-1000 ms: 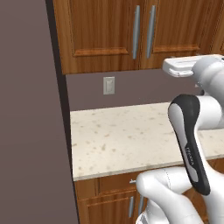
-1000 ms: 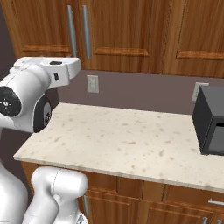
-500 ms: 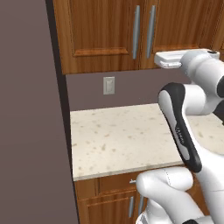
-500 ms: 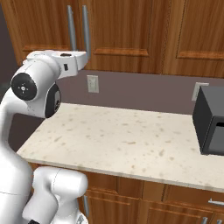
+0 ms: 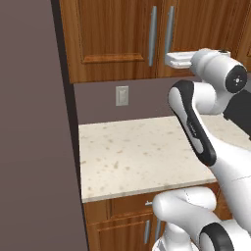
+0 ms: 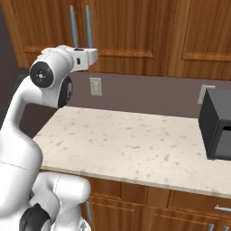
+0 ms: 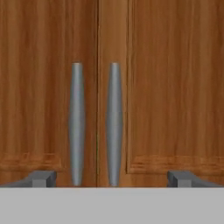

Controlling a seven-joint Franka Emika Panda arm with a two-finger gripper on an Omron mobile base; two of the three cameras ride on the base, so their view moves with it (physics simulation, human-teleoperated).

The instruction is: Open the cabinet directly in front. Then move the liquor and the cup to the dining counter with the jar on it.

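Observation:
The cabinet (image 5: 117, 39) (image 6: 131, 31) is a reddish-brown wall cabinet with both panelled doors closed. Its two silver bar handles (image 7: 77, 124) (image 5: 153, 37) (image 6: 72, 25) stand side by side at the door seam. My gripper (image 7: 111, 178) faces those handles straight on, a short way off, open with nothing between the fingertips (image 7: 41, 178). In the base views the hand (image 5: 181, 60) (image 6: 85, 57) is raised level with the doors' lower edge. The liquor, the cup, the dining counter and the jar are out of view.
Below the cabinet runs a beige speckled countertop (image 5: 132, 152) (image 6: 131, 144) with a wall outlet (image 5: 121, 95) above it. A black appliance (image 6: 219, 124) stands at its right end. A tall dark grey panel (image 5: 34, 127) closes off the left side.
The arm has lifted and swung the hand up and toward the cabinet doors. The jaws stayed open. The doors have not moved.

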